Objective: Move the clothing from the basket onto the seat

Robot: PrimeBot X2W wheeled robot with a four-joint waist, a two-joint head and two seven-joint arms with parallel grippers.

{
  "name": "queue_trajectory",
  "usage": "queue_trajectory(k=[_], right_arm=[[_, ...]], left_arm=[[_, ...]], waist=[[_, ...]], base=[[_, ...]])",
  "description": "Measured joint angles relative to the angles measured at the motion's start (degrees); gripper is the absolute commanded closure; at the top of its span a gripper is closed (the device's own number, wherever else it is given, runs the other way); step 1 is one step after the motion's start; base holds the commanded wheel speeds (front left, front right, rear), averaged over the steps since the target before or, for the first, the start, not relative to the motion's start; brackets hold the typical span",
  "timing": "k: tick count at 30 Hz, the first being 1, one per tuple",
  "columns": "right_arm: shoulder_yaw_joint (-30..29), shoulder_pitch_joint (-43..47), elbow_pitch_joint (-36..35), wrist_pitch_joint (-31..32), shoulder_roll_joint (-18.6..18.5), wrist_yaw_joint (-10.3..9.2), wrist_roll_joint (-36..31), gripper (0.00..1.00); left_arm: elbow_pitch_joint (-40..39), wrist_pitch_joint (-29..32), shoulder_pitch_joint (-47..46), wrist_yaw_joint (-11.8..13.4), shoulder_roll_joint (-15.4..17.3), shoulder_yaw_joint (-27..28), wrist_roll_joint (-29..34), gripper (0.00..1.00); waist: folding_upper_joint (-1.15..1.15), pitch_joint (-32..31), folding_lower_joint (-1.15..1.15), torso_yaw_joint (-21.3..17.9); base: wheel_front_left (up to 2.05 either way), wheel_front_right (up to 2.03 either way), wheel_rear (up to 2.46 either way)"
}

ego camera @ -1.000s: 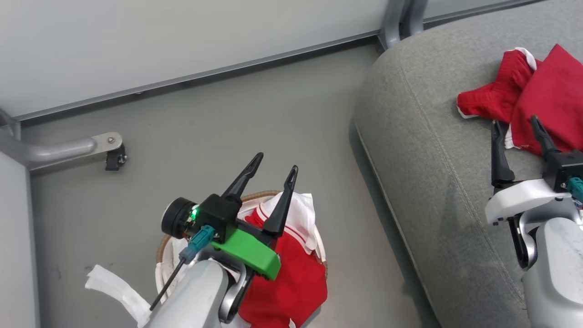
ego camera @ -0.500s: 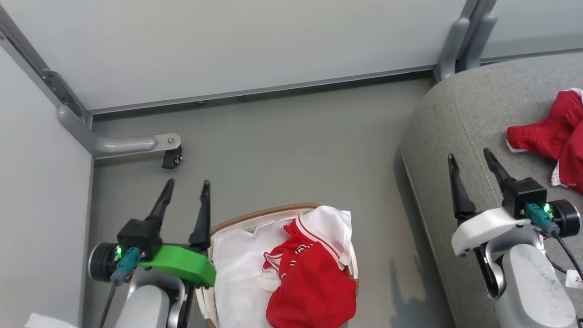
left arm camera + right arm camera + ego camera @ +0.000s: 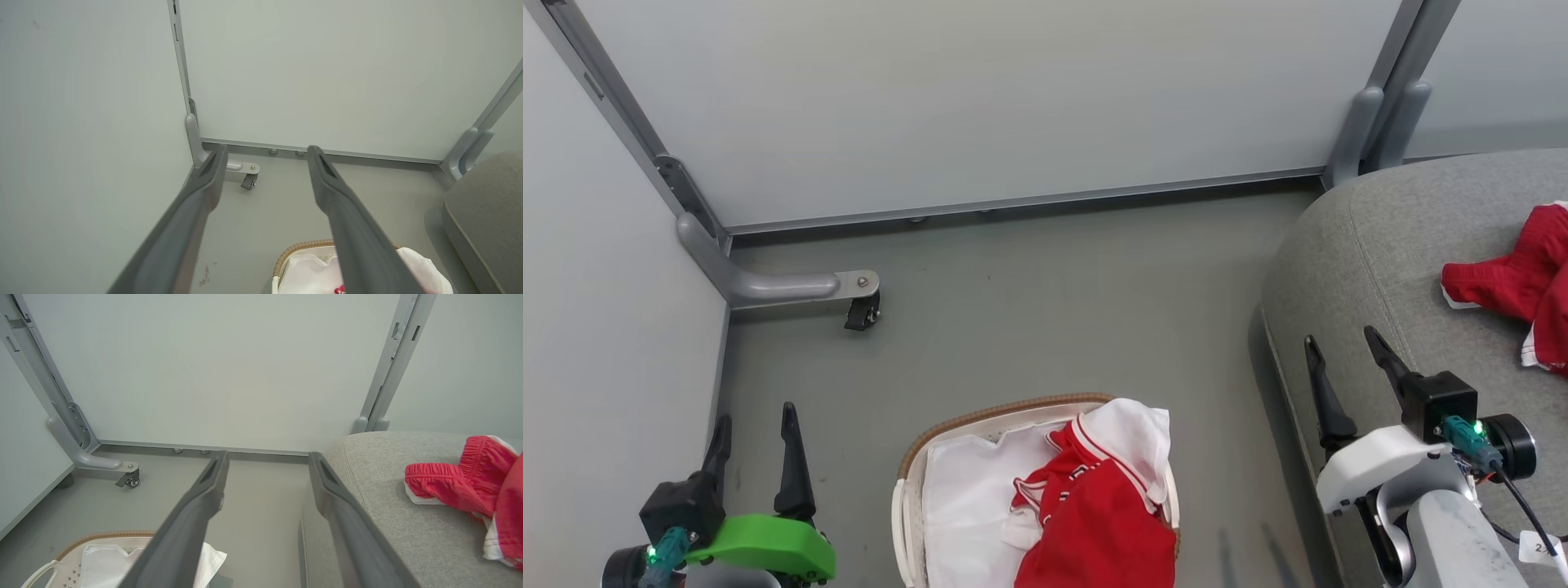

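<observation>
The basket (image 3: 915,465) stands on the floor at the bottom middle of the head view. Inside it lies red clothing (image 3: 1103,531) with white striped trim, over a white liner (image 3: 964,498). More red clothing (image 3: 1511,286) lies on the grey seat (image 3: 1380,269) at the right. My left gripper (image 3: 756,414) is open and empty, left of the basket near the wall. My right gripper (image 3: 1341,336) is open and empty above the seat's left edge, apart from the clothing there. In the left wrist view, the left gripper (image 3: 266,149) has the basket (image 3: 302,246) below it. The right gripper (image 3: 268,455) has the seat's clothing (image 3: 461,482) to its right.
Pale wall panels close off the back and the left. A grey metal frame leg with a small caster (image 3: 858,306) juts onto the floor at the back left. Another frame post (image 3: 1380,122) rises behind the seat's corner. Grey floor lies between basket and seat.
The camera has shifted. My left gripper has moved from above the basket to its left side. My right gripper has drawn back from the red clothing on the seat. Both stay open.
</observation>
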Motion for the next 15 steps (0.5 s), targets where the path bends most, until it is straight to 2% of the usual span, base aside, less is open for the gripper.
queue_trajectory(k=[5, 15], right_arm=[[0.2, 1.5, 0.5, 0.0, 0.1, 0.0, 0.6, 0.0], [1.1, 2.0, 0.2, 0.0, 0.3, 0.0, 1.5, 0.0]], left_arm=[[-0.1, 0.0, 1.9, 0.0, -0.1, 0.2, -1.0, 0.0], [0.4, 0.0, 2.9, 0.2, -0.2, -3.1, -3.2, 0.0]], waist=[[0.0, -0.8, 0.0, 0.0], [0.0, -0.5, 0.0, -0.7]], base=[[0.0, 0.0, 0.0], [0.0, 0.0, 0.0]])
